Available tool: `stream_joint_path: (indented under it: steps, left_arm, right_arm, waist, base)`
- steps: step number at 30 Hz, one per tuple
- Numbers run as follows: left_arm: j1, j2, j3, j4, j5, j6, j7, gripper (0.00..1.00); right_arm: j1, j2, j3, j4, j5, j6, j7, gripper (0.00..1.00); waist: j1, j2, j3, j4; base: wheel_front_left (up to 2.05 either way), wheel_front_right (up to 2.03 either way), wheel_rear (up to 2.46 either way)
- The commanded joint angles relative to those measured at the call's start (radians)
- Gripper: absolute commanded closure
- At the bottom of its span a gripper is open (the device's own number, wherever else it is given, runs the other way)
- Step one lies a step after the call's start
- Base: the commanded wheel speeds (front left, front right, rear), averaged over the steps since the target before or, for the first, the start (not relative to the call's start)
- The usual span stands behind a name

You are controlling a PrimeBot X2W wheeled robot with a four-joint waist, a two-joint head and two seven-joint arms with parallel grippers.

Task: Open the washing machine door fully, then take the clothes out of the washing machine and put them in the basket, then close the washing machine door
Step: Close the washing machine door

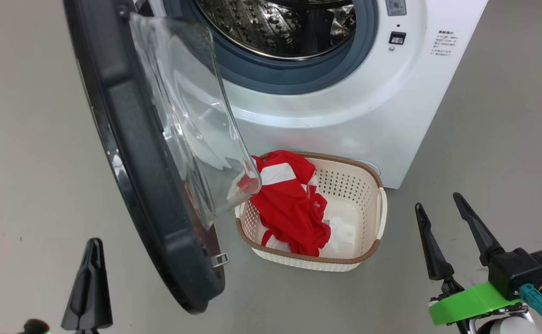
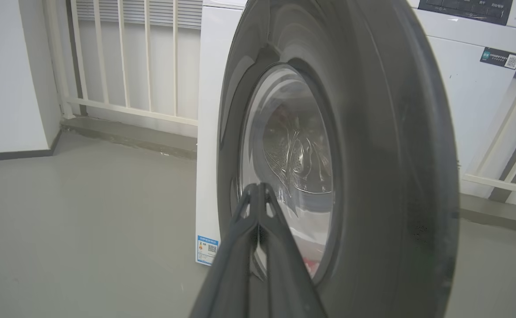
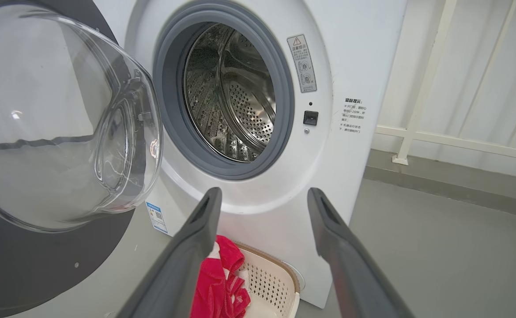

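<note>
clothes (image 1: pixel 289 206) sit in the basket (image 1: pixel 345 161); i see my left gripper (image 1: pixel 94 243) pinched together, my right gripper (image 1: pixel 437 201) spread wide.

Grey floor (image 1: pixel 29 139) (basket (image 1: pixel 308 260), washing machine (image 1: pixel 345 116))

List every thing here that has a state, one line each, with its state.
washing machine door: open, swung out from the opening.
washing machine: opening uncovered, no clothes in the visible part of the drum.
clothes: lying in the basket.
basket: upright on the floor in front of the machine, partly filled.
left tool: shut, holding nothing.
right tool: open, holding nothing.
</note>
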Motion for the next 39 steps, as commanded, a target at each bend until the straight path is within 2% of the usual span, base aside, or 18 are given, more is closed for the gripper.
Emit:
stream_joint_path:
  steps: [1,6,10,11,15,19,23,32,36,39]
  left_arm:
    - [-0.028,0.000,0.036,-0.032,-0.026,-0.012,-0.012,1.00]
    - [-0.050,-0.022,0.058,-0.052,-0.222,-0.044,0.021,1.00]
    - [-0.086,-0.030,0.098,-0.071,-0.439,-0.057,0.091,1.00]
    - [-0.086,-0.030,0.098,-0.071,-0.439,-0.057,0.091,1.00]
    - [-0.134,-0.034,0.156,-0.084,-0.690,-0.047,0.181,1.00]
    - [-0.182,-0.036,0.202,-0.087,-0.914,-0.015,0.284,1.00]
    - [-0.227,-0.031,0.231,-0.098,-1.063,0.032,0.375,1.00]
    - [-0.299,-0.015,0.229,-0.121,-1.241,0.150,0.529,1.00]
    - [-0.313,-0.008,0.226,-0.145,-1.306,0.192,0.590,1.00]
    - [-0.320,-0.014,0.231,-0.162,-1.345,0.205,0.601,1.00]
  right_arm:
    - [-0.026,-0.008,0.020,-0.024,-0.003,0.005,-0.009,0.00]
    - [-0.024,-0.008,0.019,-0.025,-0.004,0.005,-0.009,0.00]
    - [-0.022,-0.008,0.020,-0.026,-0.007,0.005,-0.009,0.00]
    - [-0.022,-0.008,0.020,-0.026,-0.007,0.005,-0.009,0.00]
    - [-0.023,-0.008,0.023,-0.026,-0.010,0.005,-0.009,0.00]
    - [-0.025,-0.008,0.024,-0.025,-0.012,0.005,-0.009,0.00]
    - [-0.026,-0.008,0.025,-0.023,-0.014,0.005,-0.009,0.00]
    - [-0.029,-0.008,0.031,-0.023,-0.013,0.005,-0.009,0.00]
    - [-0.034,-0.008,0.031,-0.024,-0.013,0.005,-0.009,0.00]
    - [-0.038,-0.008,0.031,-0.023,-0.013,0.005,-0.009,0.00]
  waist:
    - [0.0000,0.0000,-0.001,0.001]
    - [0.0000,0.0000,-0.002,0.004]
    - [0.0000,0.0000,-0.001,0.008]
    - [0.0000,0.0000,-0.001,0.008]
    - [0.0000,0.0000,0.003,0.008]
    - [0.0000,0.0000,0.006,0.007]
    - [0.0000,0.0000,0.007,0.003]
    - [0.0000,0.0000,0.014,-0.014]
    - [0.0000,0.0000,0.025,-0.024]
    - [0.0000,0.0000,0.028,-0.030]
  base:
    - [0.00,0.00,0.00]
    - [0.00,0.00,0.00]
    - [0.00,0.00,0.00]
    - [0.00,0.00,0.00]
    - [0.00,0.00,0.00]
    - [0.00,0.00,0.00]
    - [0.00,0.00,0.00]
    - [0.00,0.00,0.00]
    - [0.00,0.00,0.00]
    - [0.00,0.00,0.00]
